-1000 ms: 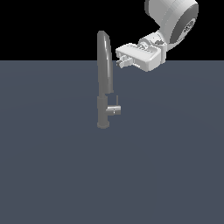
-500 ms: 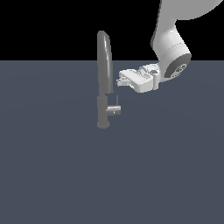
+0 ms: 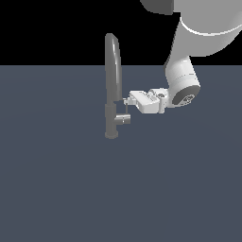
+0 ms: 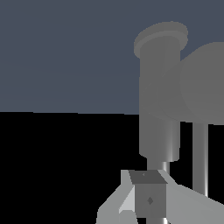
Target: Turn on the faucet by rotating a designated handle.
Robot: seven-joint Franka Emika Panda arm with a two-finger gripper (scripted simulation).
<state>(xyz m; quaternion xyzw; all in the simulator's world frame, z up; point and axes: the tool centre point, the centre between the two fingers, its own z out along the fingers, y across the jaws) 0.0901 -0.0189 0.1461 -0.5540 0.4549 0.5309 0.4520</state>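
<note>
The faucet (image 3: 112, 80) is a tall dark-grey tap with an arched spout, standing on the flat grey floor. Its handle (image 3: 124, 119) is a short shiny stub on the base column, with a thin pin lever (image 3: 128, 108) rising from it. My gripper (image 3: 127, 100) reaches in from the exterior view's right, with its tips at the top of the pin. Whether they touch it is unclear. In the wrist view the fingers (image 4: 148, 199) sit together, shut on nothing, in front of the faucet column (image 4: 159, 92), the handle stub (image 4: 205, 83) and the pin (image 4: 200, 157).
The grey floor (image 3: 61, 189) spreads around the faucet, with a black background above it. My white arm (image 3: 182, 80) comes down from the upper part of the exterior view's right.
My gripper has come down and moved towards the exterior view's left, from beside the upper spout to the top of the handle's pin. The faucet and handle look unmoved.
</note>
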